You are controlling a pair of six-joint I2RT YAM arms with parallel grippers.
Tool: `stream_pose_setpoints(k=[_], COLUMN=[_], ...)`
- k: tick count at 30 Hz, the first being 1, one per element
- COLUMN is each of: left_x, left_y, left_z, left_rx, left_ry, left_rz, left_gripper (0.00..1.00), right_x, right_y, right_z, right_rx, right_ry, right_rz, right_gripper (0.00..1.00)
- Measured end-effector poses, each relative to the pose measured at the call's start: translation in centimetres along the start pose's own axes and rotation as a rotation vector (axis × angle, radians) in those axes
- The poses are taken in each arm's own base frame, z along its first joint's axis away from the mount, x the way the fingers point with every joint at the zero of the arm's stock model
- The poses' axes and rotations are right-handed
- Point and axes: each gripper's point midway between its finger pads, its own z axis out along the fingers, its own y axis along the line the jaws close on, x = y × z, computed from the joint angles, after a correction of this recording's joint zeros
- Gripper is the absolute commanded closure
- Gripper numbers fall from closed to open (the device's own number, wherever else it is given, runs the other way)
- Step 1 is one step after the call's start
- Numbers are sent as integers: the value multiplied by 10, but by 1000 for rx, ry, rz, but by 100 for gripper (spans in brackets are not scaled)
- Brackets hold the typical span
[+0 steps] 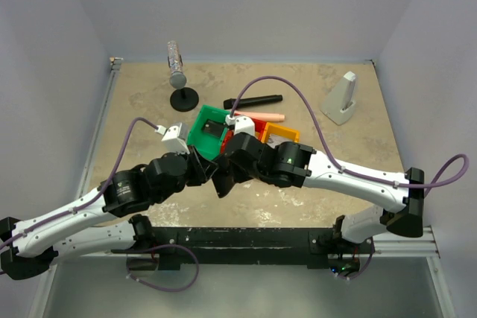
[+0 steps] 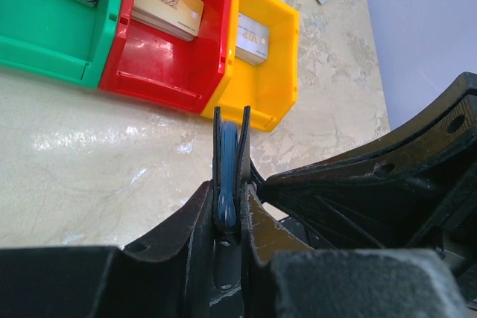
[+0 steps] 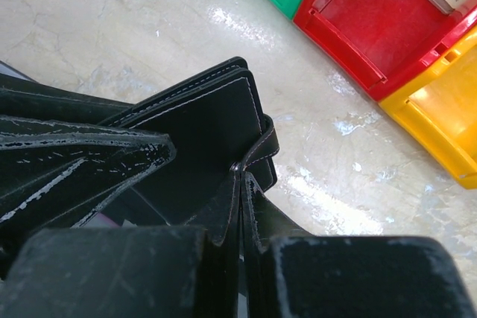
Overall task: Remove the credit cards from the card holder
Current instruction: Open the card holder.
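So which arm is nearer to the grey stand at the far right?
Right. The right arm passes on the near side of the grey stand; the left arm lies far to its left.

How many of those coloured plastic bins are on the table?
3, side by side in a row: a green plastic bin on the left, a red plastic bin in the middle, a yellow plastic bin on the right. Others may be hidden.

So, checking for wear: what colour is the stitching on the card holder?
White, on the black card holder, clearest in the right wrist view.
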Motion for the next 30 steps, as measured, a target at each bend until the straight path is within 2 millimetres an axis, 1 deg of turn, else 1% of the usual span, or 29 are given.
stream_pose_setpoints(k=[4, 5, 7, 9, 13, 16, 17, 18, 20, 22, 25, 28, 30], left_x=[-1, -2, -7, -9, -10, -10, -11, -12, -13, -12, -8, -1, 7], left_y=[-1, 0, 3, 2, 1, 0, 1, 2, 6, 12, 16, 13, 8], left_z=[-1, -1, -2, -5, -5, -6, -6, -7, -8, -9, -9, -8, -8], left_rx=[3, -1, -8, 0, 3, 13, 16, 24, 39, 62, 105, 165, 225], left_ry=[-5, -9, -31, -39, -42, -44, -51, -59, -77, -95, -99, -83, -58], left_rz=[-5, -5, -9, -14, -16, -14, -8, 4, 22, 54, 109, 154, 187], left_gripper=[100, 100, 100, 100, 100, 100, 100, 100, 100, 100, 100, 100, 100], right_x=[-2, -1, 7, 11, 12, 16, 17, 16, 13, 6, 2, 2, 5], right_y=[-2, -5, -20, -30, -33, -36, -38, -40, -42, -44, -42, -23, 1], right_z=[-3, -4, -5, -4, -3, -5, -8, -11, -21, -34, -55, -73, -83], right_rx=[-4, 3, 48, 82, 89, 70, 68, 64, 50, 23, -67, -215, -327], right_ry=[-9, -6, 20, 32, 31, 20, 21, 16, -2, -33, -74, -91, -94], right_rz=[19, 13, 1, -6, -5, -2, -6, -5, -5, -2, -17, -72, -143], right_gripper=[100, 100, 100, 100, 100, 67, 59, 52, 47, 47, 49, 55, 64])
